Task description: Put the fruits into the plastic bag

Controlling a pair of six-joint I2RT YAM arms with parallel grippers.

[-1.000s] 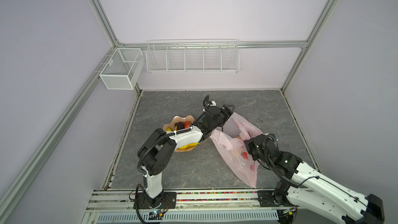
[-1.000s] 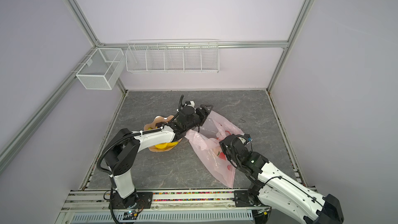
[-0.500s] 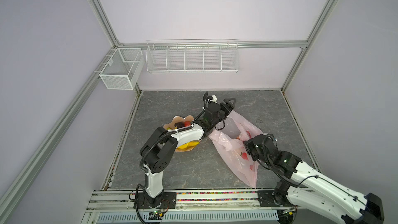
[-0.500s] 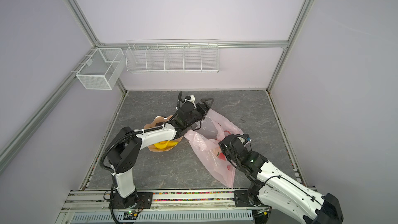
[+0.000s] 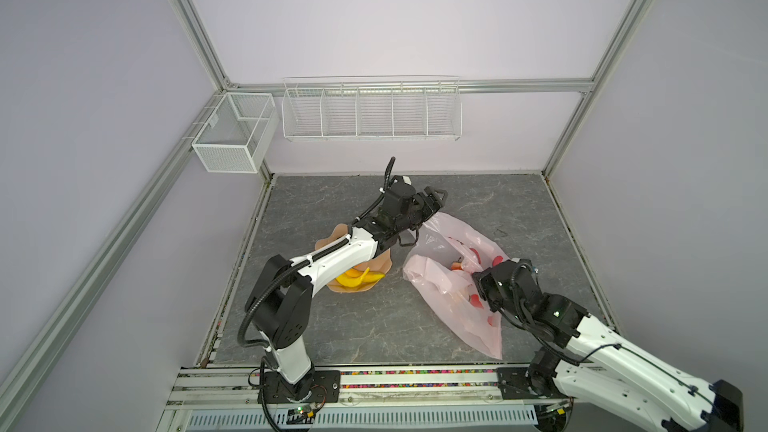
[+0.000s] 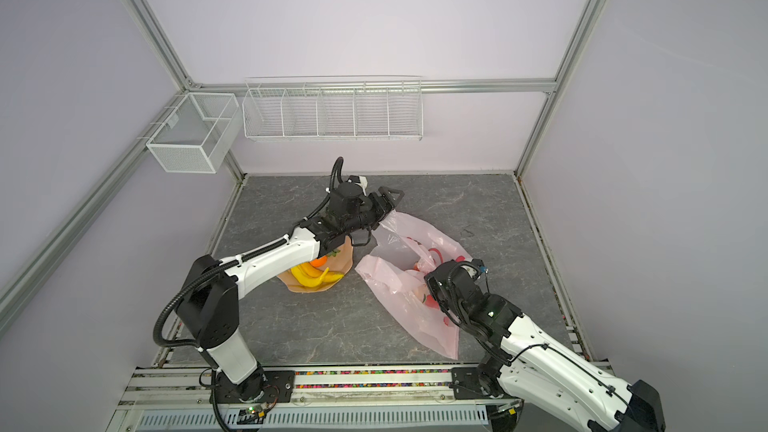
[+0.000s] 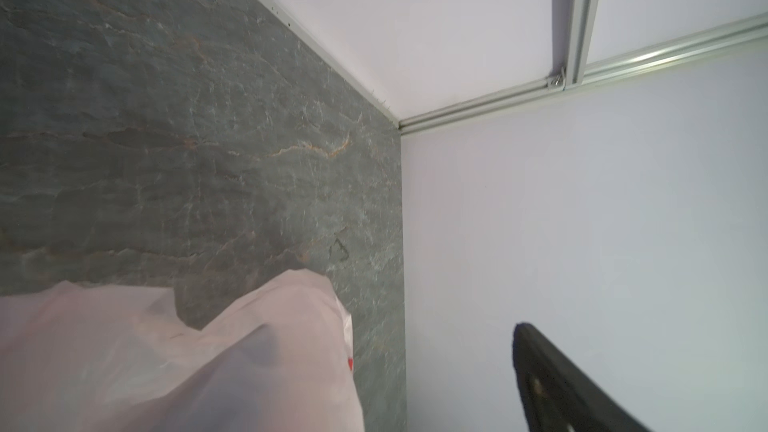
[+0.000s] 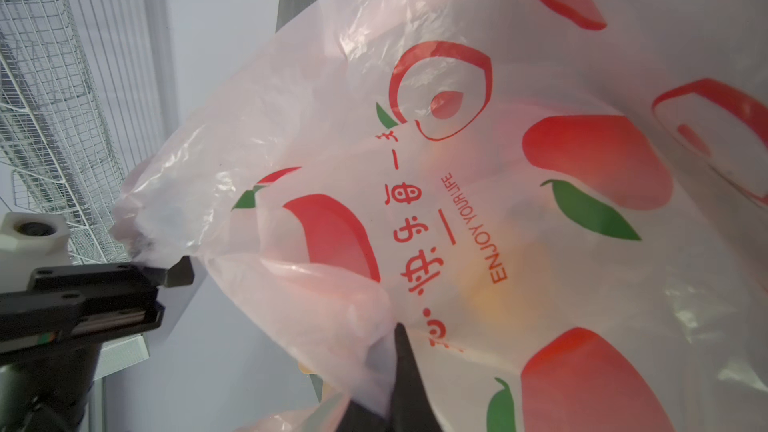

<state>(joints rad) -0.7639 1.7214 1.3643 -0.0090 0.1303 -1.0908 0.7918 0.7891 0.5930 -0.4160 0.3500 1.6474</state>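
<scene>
My left fingers [image 7: 552,380] stand spread wide at the 12 o'clock end of the plastic bag [image 5: 455,313]. In the left wrist view one black finger is bare, while pink film covers the side where its partner should be, so I cannot tell whether film hangs on it. From the right wrist view, the film's edge touches that gripper's tip.

My right fingers [image 8: 401,351] are clenched on a fold of the bag's film, at the 3 o'clock side of the bag as seen in both top views.

The bag lies on the grey worktop [image 5: 332,326] just to the 3 o'clock side of centre, with its mouth toward 11 o'clock and its closed bottom toward 5 o'clock. A yellowish shape [image 8: 490,297] shows through the film; I cannot tell which fruit it is.

Of the fruits, yellow bananas [image 5: 358,280] and an orange one [image 6: 319,260] lie in the peach-coloured dish [image 6: 347,253]. The dish sits just at 9 o'clock of the bag, partly under my left arm [image 5: 332,257].
</scene>
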